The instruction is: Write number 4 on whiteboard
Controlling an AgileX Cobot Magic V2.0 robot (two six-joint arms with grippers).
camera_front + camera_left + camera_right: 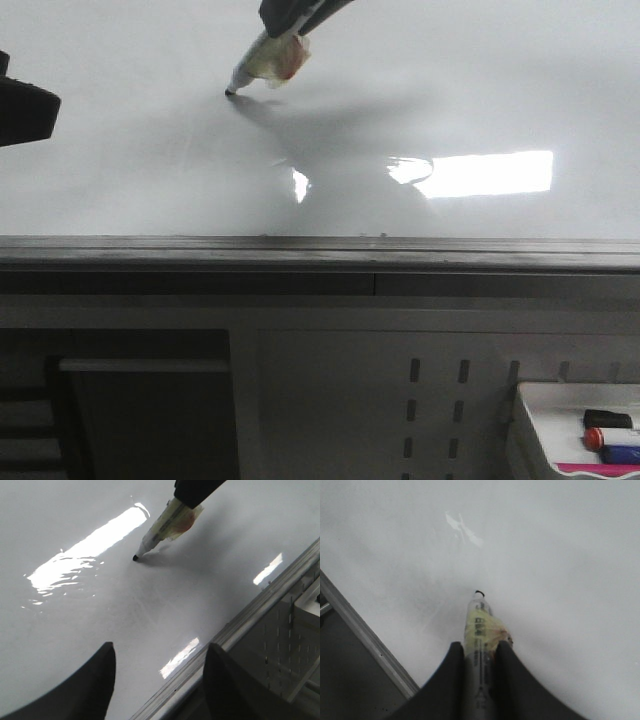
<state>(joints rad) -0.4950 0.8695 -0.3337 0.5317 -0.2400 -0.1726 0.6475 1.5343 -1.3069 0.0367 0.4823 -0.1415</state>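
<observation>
Glossy whiteboard (150,190) fills our view; our right gripper (479,652) clamps a marker (262,62), tip touching the board. Our left gripper (160,677) hangs beside it, fingers apart, holding nothing.

dim, soft; glare on whiteboard (150,190)
</observation>
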